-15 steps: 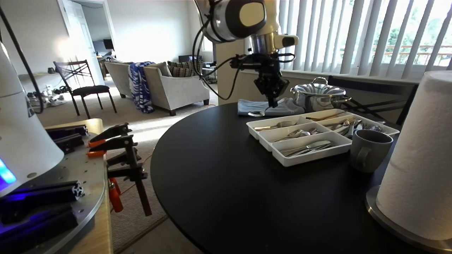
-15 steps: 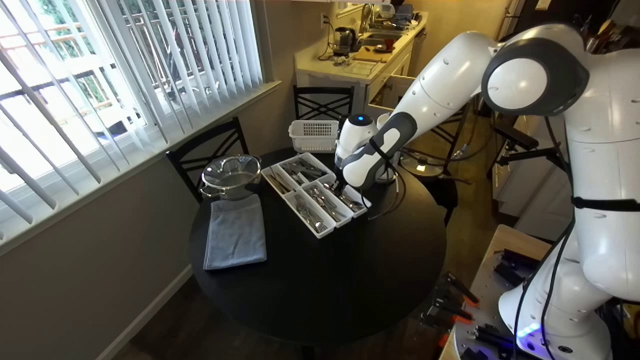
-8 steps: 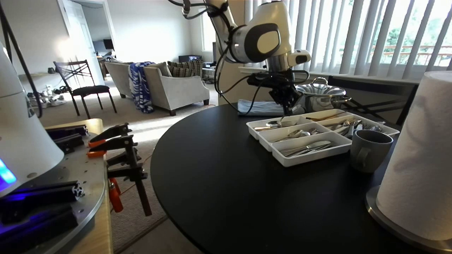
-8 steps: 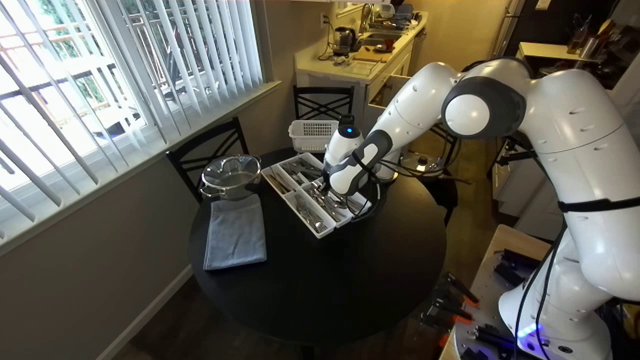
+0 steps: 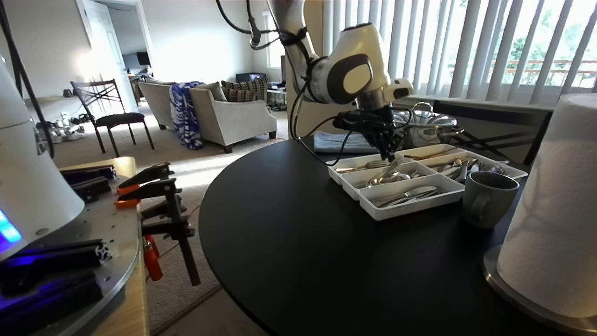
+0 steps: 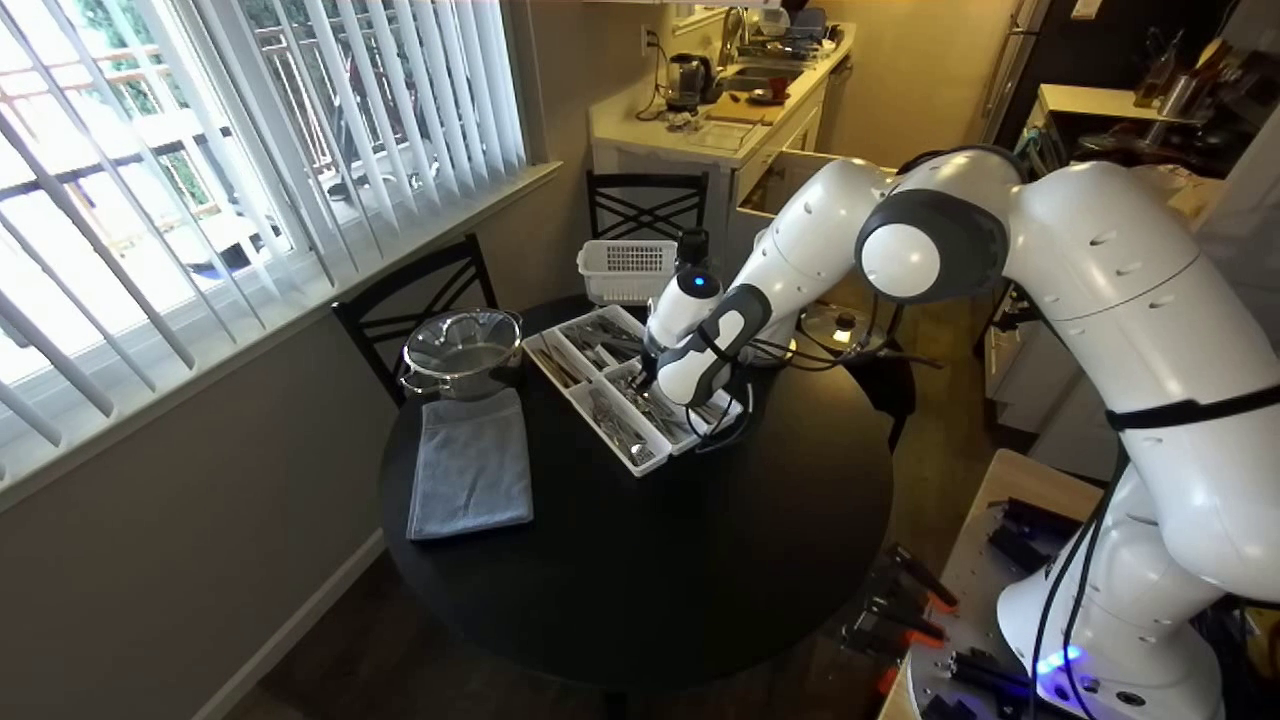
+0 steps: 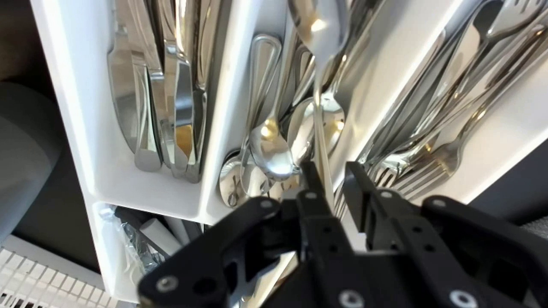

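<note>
Between narrowly parted fingers (image 7: 311,182) runs the handle of a spoon (image 7: 320,25), its bowl slanting over more spoons (image 7: 272,147) in the white tray (image 7: 77,94); knives (image 7: 183,94) sit left, forks (image 7: 447,158) right in the wrist view, gray mug (image 7: 25,145) at far left.

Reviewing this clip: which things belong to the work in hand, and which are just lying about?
Part of the work:
gripper, jaws apart
spoon, its handle between the jaws
cutlery tray
other spoons, inside the tray

Apparently just lying about:
mug
paper towel roll
pot
folded cloth
white basket
</note>
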{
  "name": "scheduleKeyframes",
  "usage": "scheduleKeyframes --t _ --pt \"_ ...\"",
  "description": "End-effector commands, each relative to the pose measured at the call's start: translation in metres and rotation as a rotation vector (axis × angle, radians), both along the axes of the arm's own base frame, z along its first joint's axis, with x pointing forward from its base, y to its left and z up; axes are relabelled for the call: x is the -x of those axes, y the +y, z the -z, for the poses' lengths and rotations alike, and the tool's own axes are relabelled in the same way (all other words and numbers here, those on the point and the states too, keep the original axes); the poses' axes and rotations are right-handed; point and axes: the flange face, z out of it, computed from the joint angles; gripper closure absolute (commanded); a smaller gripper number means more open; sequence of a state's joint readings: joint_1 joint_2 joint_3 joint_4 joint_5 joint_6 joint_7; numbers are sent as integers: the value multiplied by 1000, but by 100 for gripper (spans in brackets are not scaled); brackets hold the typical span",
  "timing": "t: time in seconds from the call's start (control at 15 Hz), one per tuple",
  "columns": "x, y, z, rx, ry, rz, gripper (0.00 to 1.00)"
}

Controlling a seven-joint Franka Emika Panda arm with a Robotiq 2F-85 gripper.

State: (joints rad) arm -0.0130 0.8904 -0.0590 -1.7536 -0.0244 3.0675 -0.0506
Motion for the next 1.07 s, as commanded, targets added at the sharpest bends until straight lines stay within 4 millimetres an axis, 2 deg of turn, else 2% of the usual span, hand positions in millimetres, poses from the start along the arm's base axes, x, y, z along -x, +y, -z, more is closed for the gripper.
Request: scheduleKeyframes --t 0.0,0.47,0.53,0.6,0.73,1.0 --pt "-1 -2 -1 -2 -12 14 47" --pt "5 0 -24 -18 -56 22 3" --pt "6 1 -26 -22 -60 21 1" --pt "-6 -1 -15 0 -50 0 15" --pt "-5 0 -18 -2 -55 0 2" --pt "-4 1 -19 -3 -53 0 1"
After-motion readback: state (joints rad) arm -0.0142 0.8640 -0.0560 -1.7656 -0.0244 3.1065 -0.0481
